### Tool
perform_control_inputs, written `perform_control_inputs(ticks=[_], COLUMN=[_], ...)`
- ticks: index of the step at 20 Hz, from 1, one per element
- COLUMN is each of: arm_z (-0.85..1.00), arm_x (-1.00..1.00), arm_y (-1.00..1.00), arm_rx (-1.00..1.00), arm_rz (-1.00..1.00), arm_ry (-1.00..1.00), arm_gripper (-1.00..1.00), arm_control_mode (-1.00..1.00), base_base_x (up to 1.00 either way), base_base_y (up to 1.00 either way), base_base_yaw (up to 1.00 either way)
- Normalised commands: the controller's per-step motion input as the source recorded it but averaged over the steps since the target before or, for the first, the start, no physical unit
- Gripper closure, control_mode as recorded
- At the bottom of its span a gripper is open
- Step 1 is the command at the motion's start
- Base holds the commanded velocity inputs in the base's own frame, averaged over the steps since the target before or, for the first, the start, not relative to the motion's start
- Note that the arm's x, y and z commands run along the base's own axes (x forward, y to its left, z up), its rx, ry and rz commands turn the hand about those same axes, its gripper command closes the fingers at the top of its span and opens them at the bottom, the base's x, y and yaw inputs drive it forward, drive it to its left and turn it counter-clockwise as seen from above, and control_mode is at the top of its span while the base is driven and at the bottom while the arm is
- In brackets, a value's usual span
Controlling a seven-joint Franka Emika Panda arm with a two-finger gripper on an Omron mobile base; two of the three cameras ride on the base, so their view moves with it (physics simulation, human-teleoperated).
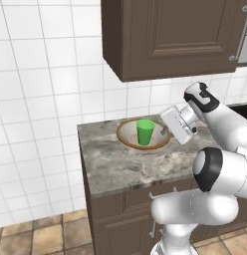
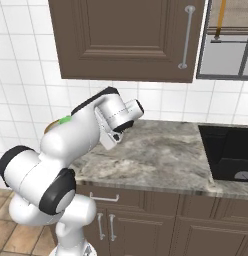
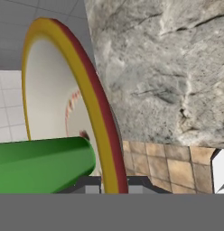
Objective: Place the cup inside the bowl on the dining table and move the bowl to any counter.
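Observation:
The bowl [image 1: 129, 135], cream inside with a brown rim, is at the back of the counter [image 1: 125, 164] near the tiled wall. The green cup [image 1: 145, 132] stands upright inside it. My gripper [image 1: 166, 131] reaches in from the right and is shut on the bowl's right rim. In the hand view the rim [image 3: 93, 99] runs down between the dark fingertips of the gripper [image 3: 113, 185], and the cup [image 3: 41, 164] lies across the lower left. From the right base view, slivers of the cup [image 2: 65, 120] and bowl [image 2: 50, 128] peek over my arm. The dining table is out of view.
A dark upper cabinet [image 1: 170, 35] hangs over the counter. The counter ends at its left edge [image 1: 81, 149], with tiled floor [image 1: 36, 234] below. A black sink [image 2: 228, 150] is set into the counter to the right, under a window [image 2: 231, 40].

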Motion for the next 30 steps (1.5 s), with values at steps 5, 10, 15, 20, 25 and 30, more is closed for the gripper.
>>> perform_control_inputs(ticks=[5,10,15,20,25,30], arm_z=[0.0,0.0,0.0,0.0,-0.15,-0.34], arm_x=[0.0,0.0,0.0,0.0,0.0,0.0], arm_y=[0.0,0.0,0.0,0.0,0.0,0.0], arm_rx=[0.0,0.0,0.0,0.0,0.02,0.05], arm_rz=[0.0,0.0,0.0,0.0,0.0,0.0], arm_ry=[0.0,0.0,0.0,0.0,0.0,0.0], arm_gripper=[1.0,1.0,1.0,1.0,1.0,1.0], arm_control_mode=[1.0,1.0,-1.0,-1.0,-1.0,-1.0], base_base_x=[0.0,0.0,0.0,0.0,0.0,0.0], base_base_y=[0.0,0.0,0.0,0.0,0.0,0.0], base_base_yaw=[0.0,0.0,0.0,0.0,0.0,0.0])
